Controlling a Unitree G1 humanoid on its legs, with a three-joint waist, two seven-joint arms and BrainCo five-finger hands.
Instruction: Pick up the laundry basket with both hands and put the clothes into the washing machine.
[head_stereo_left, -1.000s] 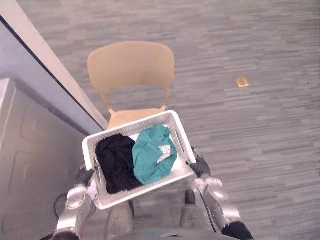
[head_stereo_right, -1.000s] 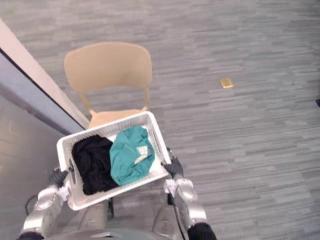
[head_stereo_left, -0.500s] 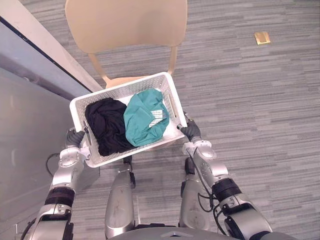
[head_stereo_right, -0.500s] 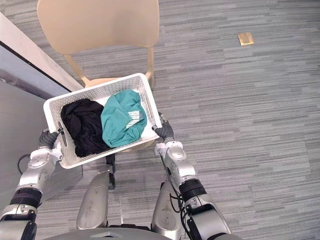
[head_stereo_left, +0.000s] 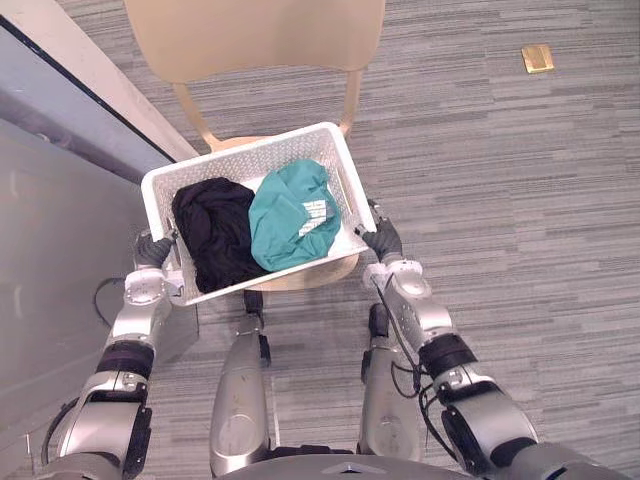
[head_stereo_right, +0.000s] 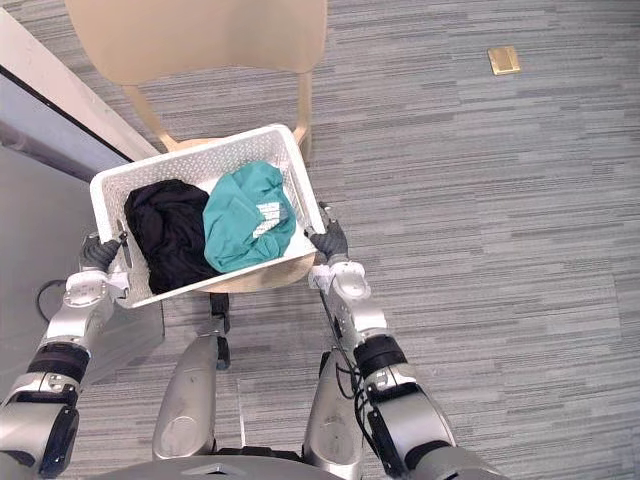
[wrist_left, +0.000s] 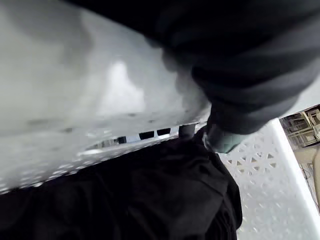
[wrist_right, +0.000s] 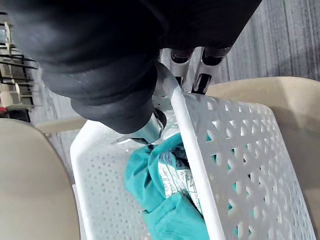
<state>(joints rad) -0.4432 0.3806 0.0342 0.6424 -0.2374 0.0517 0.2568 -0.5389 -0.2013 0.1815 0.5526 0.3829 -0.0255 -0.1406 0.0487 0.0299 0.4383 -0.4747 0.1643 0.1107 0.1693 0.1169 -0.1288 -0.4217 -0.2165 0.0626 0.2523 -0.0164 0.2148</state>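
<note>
You have the basket (head_stereo_left: 240, 158) between both hands, over the seat of the chair (head_stereo_left: 250, 35); whether its base is touching the seat or is just clear of it, you cannot tell from here. Your left hand (head_stereo_left: 152, 250) is on the left end rim, and your right hand (head_stereo_left: 382, 241) on the right end rim, thumb inside and fingers outside.

The black garment (head_stereo_left: 210, 235) lies in the left half and the teal garment (head_stereo_left: 292, 212) in the right, the two touching, heaped below the rim.

Expect a light load. The basket is perforated plastic, stiff enough to carry but likely to flex at the rims, so grip at the end handles and hold it level. The clothes are soft and limp and could slide if you tip it.

The chair back stands just beyond the far rim. A grey panel (head_stereo_left: 50, 250), probably the washer, runs close along the left, near your left elbow. The floor (head_stereo_left: 520, 220) to the right is open, with a small brass plate (head_stereo_left: 537, 58) well away at the far right
</note>
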